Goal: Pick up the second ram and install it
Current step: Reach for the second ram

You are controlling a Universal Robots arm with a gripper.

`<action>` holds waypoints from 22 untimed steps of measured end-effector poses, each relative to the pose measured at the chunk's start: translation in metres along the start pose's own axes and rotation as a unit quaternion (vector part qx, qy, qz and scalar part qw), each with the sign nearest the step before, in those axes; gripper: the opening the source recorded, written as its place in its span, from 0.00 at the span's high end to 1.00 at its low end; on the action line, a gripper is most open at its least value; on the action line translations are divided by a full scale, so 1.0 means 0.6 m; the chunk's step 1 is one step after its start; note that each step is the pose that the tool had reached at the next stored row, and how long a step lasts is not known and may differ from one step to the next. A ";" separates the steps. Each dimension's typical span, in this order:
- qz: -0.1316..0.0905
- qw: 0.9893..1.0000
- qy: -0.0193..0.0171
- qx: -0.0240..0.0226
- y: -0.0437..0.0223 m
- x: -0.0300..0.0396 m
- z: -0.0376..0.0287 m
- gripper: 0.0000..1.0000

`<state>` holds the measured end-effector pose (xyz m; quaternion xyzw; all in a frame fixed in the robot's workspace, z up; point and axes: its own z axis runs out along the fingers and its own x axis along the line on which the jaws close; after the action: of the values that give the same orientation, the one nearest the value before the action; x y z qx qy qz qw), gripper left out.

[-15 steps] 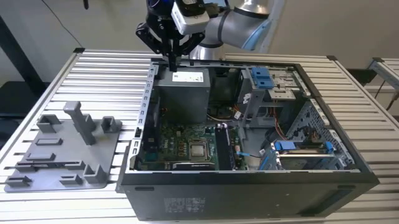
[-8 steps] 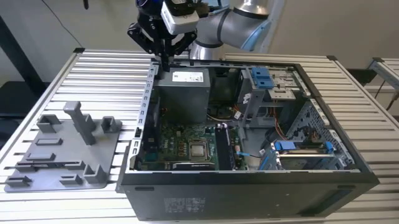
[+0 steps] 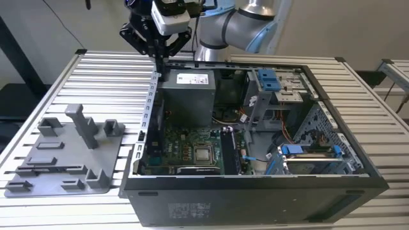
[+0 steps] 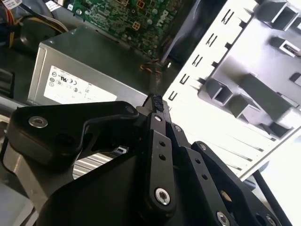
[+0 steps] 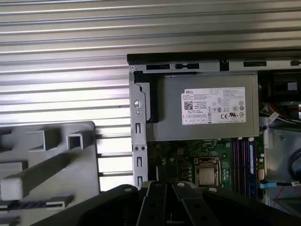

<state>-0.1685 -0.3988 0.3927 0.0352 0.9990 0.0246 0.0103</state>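
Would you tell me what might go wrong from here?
The gripper hangs close over the case rim beside the power supply; a straight descent would probably strike metal. The tray's tall post could be clipped by a low sweep across it. A blue cable lies beside the memory slots and might snag.

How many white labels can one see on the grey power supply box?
1. The white label is on the face of the power supply box that the first wrist view looks onto. Faces turned away may carry more.
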 end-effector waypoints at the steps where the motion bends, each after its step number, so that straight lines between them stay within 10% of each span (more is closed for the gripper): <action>1: 0.000 1.000 0.000 0.000 0.000 0.003 0.000 0.89; 22: 0.000 1.000 0.004 -0.001 -0.006 0.083 -0.002 0.89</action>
<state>-0.2185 -0.3988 0.3927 0.0353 0.9990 0.0260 0.0064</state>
